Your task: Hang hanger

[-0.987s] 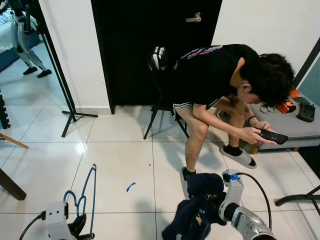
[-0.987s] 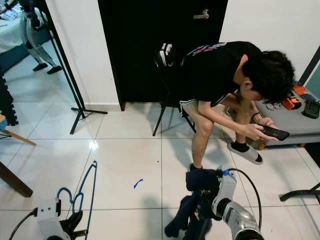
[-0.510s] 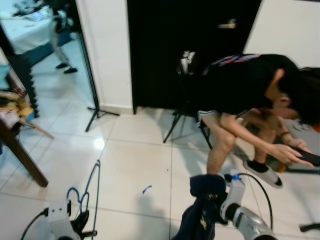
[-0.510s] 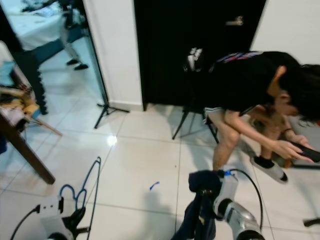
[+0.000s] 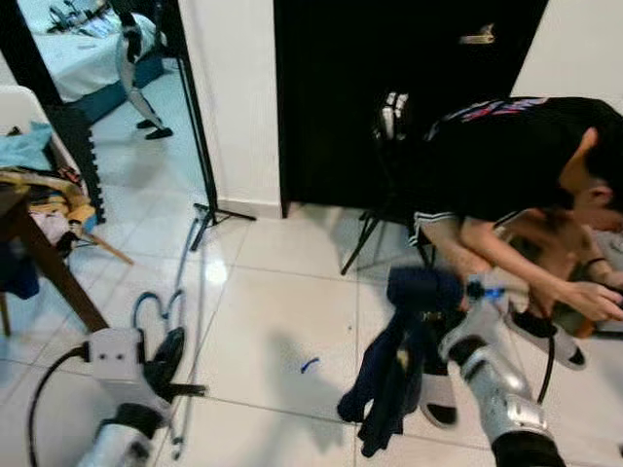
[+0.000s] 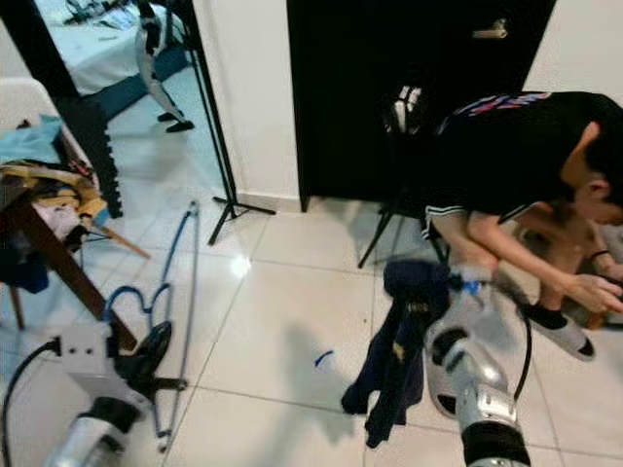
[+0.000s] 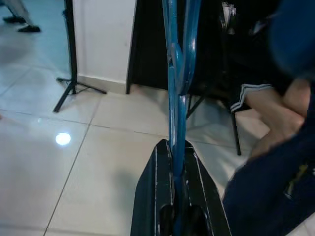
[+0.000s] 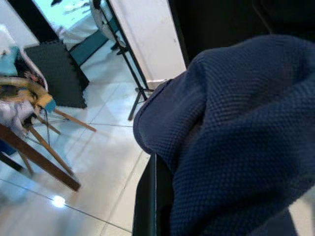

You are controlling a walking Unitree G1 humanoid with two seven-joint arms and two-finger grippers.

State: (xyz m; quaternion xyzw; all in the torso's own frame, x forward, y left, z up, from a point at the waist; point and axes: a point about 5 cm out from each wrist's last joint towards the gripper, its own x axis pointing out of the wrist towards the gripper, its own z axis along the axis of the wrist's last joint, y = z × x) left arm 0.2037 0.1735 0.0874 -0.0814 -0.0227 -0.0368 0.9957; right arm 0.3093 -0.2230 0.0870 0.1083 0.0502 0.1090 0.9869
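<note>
Blue plastic hanger (image 6: 173,263) stands upright, clamped at its base by the left gripper (image 7: 178,162) fingers, while the right gripper (image 6: 433,297) fingers clutch a draped navy garment (image 6: 399,360), both carried clear of the tiled floor (image 5: 282,311).

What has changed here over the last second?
The robot's head view has swung to its left, bringing in a cluttered table and doorway, so the shift of the room is camera motion. Both arms have risen: the left gripper now holds the blue hanger higher, and the right gripper has lifted the navy garment. Both grips are unchanged. The person is still seated, bent over.
</note>
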